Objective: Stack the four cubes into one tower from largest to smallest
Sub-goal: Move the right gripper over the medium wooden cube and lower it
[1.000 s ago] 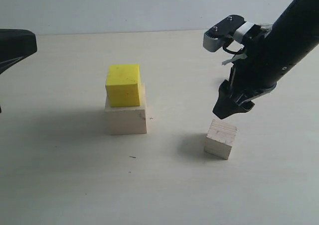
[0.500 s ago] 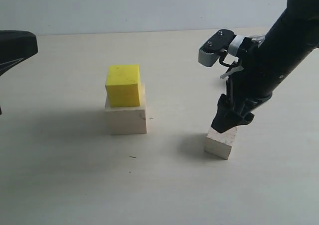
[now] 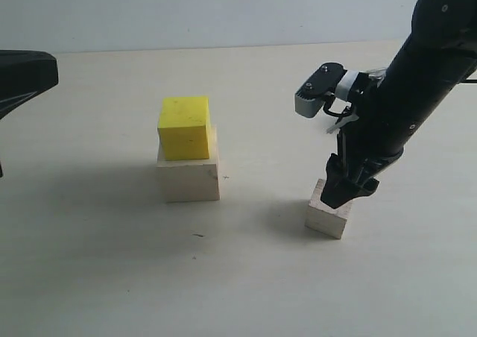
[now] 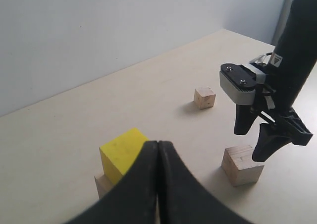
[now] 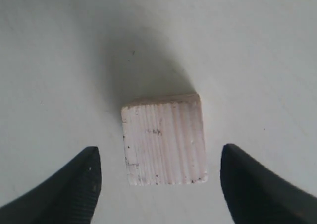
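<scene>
The yellow cube rests on the large pale wooden cube, the base of the tower. The medium grained cube sits alone on the table to the right. My right gripper is open and low over it, its fingers just above the medium cube without touching. The small cube lies farther back and is hidden in the exterior view. My left gripper is shut and empty, hovering away from the yellow cube.
The pale table runs back to a grey wall. The left arm's dark body juts in at the left edge. The right arm slants down from the upper right.
My right gripper has come down and slightly left, from above the medium cube to just above its top. The cubes and left arm have not moved.
</scene>
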{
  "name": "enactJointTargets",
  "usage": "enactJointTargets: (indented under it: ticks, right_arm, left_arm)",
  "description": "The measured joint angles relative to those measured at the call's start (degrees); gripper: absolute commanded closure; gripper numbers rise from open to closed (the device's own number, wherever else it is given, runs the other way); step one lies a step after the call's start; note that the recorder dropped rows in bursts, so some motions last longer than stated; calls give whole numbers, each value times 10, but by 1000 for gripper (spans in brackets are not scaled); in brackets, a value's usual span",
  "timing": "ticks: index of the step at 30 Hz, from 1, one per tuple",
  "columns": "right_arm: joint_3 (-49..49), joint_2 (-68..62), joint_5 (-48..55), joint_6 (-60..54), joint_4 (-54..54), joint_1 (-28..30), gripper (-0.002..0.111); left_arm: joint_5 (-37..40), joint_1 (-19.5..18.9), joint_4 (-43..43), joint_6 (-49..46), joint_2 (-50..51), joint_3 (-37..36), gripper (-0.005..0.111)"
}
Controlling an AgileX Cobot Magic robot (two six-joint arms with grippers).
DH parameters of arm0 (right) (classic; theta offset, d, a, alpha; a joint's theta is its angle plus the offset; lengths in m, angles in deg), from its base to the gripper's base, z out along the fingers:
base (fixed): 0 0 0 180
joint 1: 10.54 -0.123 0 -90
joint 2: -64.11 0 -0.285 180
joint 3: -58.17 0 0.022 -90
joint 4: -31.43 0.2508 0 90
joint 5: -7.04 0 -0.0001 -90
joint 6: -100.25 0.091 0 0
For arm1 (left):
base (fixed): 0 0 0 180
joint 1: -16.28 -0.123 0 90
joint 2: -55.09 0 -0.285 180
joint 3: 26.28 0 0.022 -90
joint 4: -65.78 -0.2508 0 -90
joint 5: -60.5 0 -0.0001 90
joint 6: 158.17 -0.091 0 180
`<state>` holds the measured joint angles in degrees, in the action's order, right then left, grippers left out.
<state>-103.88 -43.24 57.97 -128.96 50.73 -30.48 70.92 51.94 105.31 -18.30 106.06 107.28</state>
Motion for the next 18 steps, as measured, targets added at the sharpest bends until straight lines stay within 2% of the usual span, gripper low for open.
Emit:
enactJointTargets:
  ticks: [18]
  right_arm:
    - [0,-69,-14,-15,12,0,43]
  left_arm:
    - [4,0,0,-1,0,0,107]
